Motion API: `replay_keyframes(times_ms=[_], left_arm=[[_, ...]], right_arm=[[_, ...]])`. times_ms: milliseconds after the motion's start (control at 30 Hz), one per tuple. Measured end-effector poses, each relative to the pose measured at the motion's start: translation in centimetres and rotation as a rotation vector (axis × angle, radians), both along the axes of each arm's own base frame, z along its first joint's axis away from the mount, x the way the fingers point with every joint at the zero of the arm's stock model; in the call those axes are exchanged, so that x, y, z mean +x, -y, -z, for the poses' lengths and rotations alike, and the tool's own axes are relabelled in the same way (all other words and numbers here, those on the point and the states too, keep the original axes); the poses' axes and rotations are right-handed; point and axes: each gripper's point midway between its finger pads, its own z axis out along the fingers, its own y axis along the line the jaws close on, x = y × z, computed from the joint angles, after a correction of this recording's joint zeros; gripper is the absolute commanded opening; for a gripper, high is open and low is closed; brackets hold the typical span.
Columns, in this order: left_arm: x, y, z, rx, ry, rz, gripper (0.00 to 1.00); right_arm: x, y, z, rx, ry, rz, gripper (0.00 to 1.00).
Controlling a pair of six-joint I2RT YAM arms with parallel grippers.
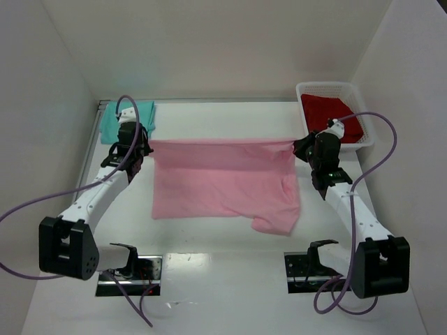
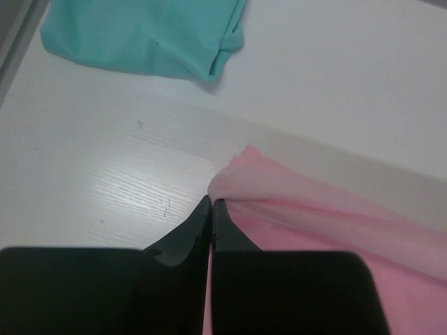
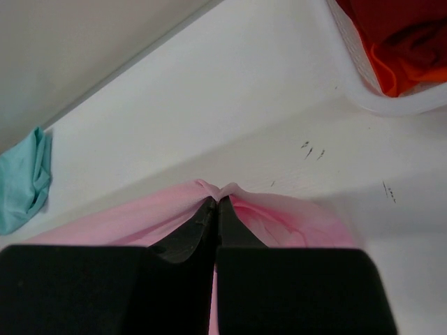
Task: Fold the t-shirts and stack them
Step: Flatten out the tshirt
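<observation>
The left end effector point(image 2: 211, 202) is pressed together on only a small tuck at the far left corner of the pink t-shirt point(image 1: 220, 178). The right end effector point(image 3: 216, 201) pinches the far right corner in the same way, so the far edge is stretched straight between them and the rest of the cloth lies toward the near side of the counter point(image 1: 223, 286). In my judgement the main danger is this thin hold: if the arms pull apart a little more, one corner can slip out and the edge will collapse. One sleeve also sticks out at the near right and may go under the body in a fold and make a lump. The right arm works near the basket point(image 1: 307, 89) and the left arm near the teal t-shirt point(image 1: 112, 124), so a wide move may catch the rim or drag that shirt. The pink cloth looks thin, soft and matte, with small gathers at each pinch, and its shape is roughly a rectangle. The teal t-shirt is a smooth folded block at the far left. The red t-shirt point(image 1: 328, 112) lies crumpled in the white plastic lattice basket at the far right. The counter is white, with faint grain and a few dark marks.
</observation>
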Motion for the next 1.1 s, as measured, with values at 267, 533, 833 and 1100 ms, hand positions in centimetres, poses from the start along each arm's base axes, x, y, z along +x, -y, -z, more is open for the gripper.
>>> replay_keyframes(times_ms=[267,533,833,1100], left_arm=[[1.4,0.2,1.8,0.006,-0.028,-0.002,0.00],[2.2,0.2,0.2,0.000,0.029,-0.002,0.00],[2.3,0.4,0.4,-0.003,0.026,0.002,0.00],[2.4,0.5,1.1,-0.003,0.008,0.010,0.00]], right_arm=[[1.2,0.0,2.4,-0.005,-0.050,0.002,0.00],[1.8,-0.5,1.0,0.007,0.000,-0.027,0.03],[2.5,0.2,3.4,-0.028,-0.059,0.003,0.14],[1.3,1.0,2.8,-0.047,-0.037,0.036,0.21]])
